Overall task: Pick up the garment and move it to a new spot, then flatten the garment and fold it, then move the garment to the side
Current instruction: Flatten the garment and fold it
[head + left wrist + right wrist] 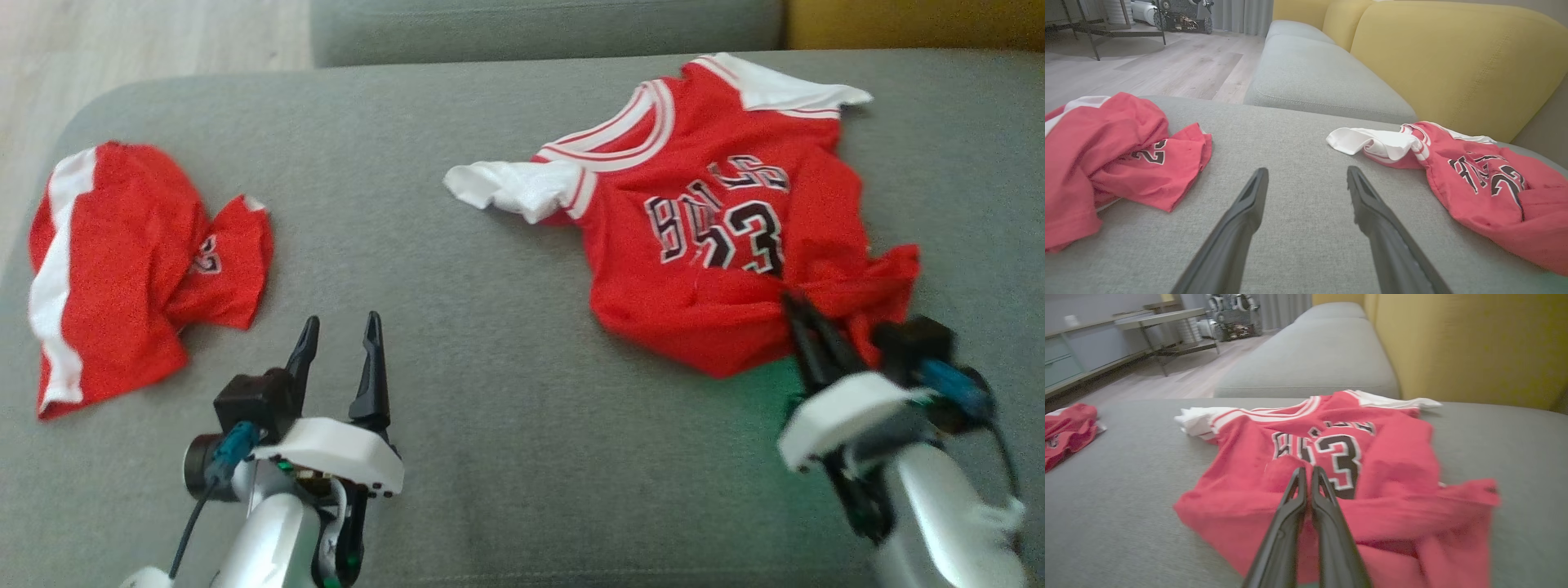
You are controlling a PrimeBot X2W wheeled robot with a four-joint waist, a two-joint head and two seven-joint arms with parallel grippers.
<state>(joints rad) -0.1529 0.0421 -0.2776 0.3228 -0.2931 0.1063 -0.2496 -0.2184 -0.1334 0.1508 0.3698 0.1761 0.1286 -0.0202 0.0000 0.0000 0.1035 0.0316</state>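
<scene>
the right gripper [1308, 470] pinched the lower hem of the soft-looking, light jersey [653, 302], a sensible hold; the left gripper [339, 328] stood open.

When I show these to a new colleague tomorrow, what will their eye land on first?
Probably the red jersey with white sleeves, rumpled on the right side of the grey cushion, with the right gripper shut on its bunched lower hem. Next comes the second red garment, crumpled at the left edge, and the left gripper, open between the two.
</scene>
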